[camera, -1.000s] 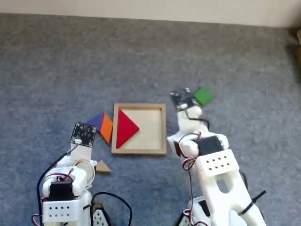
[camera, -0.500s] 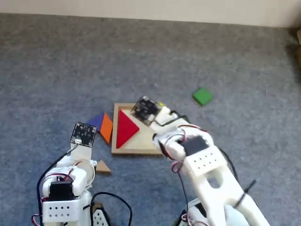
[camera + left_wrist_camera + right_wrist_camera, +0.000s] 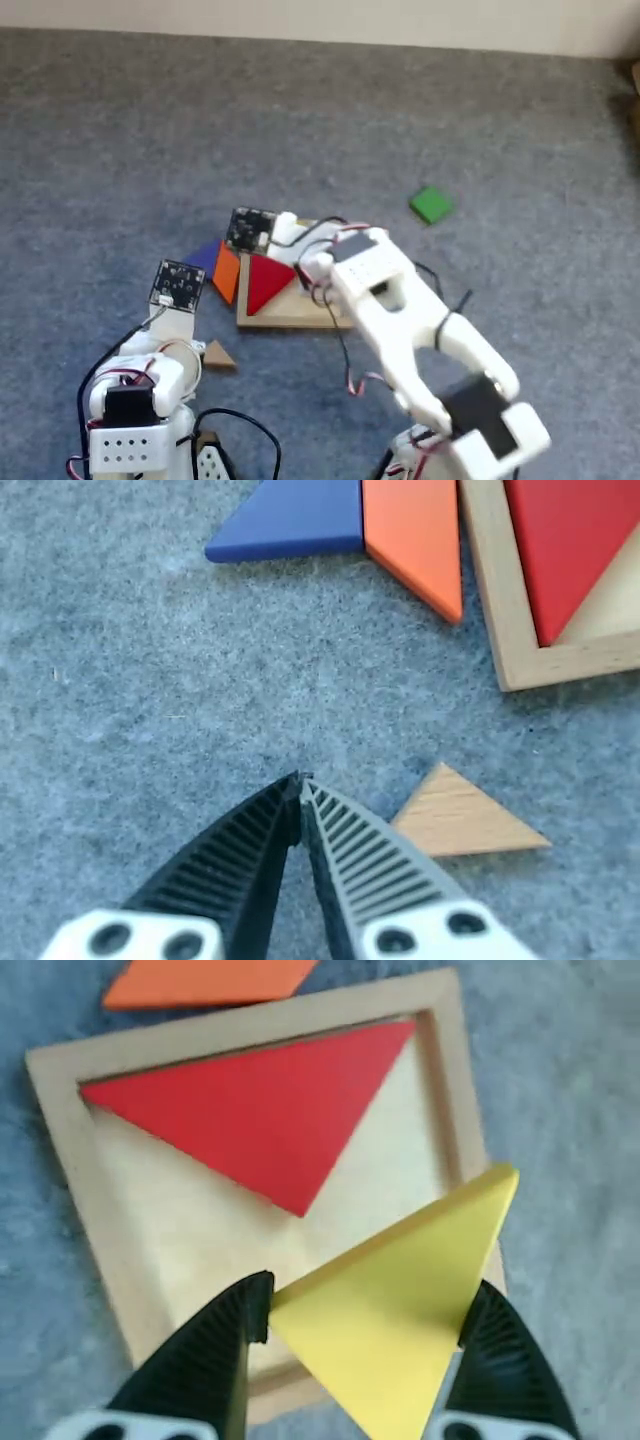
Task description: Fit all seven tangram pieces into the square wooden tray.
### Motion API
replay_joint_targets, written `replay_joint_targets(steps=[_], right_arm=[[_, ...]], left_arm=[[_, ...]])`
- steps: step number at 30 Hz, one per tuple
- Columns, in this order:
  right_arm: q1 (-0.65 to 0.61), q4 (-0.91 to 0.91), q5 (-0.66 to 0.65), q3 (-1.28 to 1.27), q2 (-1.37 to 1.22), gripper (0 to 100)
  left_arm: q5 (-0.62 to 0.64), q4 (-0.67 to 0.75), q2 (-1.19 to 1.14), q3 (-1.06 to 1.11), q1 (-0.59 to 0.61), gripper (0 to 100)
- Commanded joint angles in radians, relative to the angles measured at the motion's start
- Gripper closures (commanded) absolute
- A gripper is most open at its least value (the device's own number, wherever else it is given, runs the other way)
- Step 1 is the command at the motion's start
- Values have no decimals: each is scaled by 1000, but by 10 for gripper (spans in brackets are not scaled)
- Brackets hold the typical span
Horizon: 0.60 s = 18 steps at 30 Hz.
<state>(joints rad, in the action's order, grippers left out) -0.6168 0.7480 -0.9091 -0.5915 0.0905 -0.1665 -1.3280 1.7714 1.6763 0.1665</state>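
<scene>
The square wooden tray [image 3: 288,320] holds a large red triangle [image 3: 265,278] against its left side. My right gripper [image 3: 370,1300] hangs over the tray [image 3: 60,1160], shut on a yellow triangle [image 3: 400,1310] that is tilted above the bare floor beside the red triangle [image 3: 250,1110]. Left of the tray lie a blue piece [image 3: 207,256] and an orange piece [image 3: 228,272]. My left gripper [image 3: 300,780] is shut and holds nothing, low over the carpet beside a small wooden triangle [image 3: 460,820]. A green square [image 3: 432,204] lies far right.
Grey carpet covers the whole work surface. The right arm [image 3: 390,300] stretches across the tray's right half and hides it from above. The blue piece [image 3: 295,520] and orange piece [image 3: 415,530] touch each other just outside the tray rim [image 3: 500,600].
The right arm has swung left from beside the green square to over the tray. The left arm and the loose pieces have stayed put.
</scene>
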Motion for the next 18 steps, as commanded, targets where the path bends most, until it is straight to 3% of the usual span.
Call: replay_joint_targets(steps=[1, 8, 14, 18], right_arm=[[-22, -16, -49, 159, -91, 838], [-28, 65, -46, 292, -194, 830], [-50, 176, 18, 349, -197, 735], [-51, 222, 32, 390, -197, 726]], left_arm=[[8, -6, 48, 19, -15, 994], [8, -6, 48, 19, -15, 994], [8, -6, 48, 19, -15, 994], [8, -6, 48, 19, -15, 994]])
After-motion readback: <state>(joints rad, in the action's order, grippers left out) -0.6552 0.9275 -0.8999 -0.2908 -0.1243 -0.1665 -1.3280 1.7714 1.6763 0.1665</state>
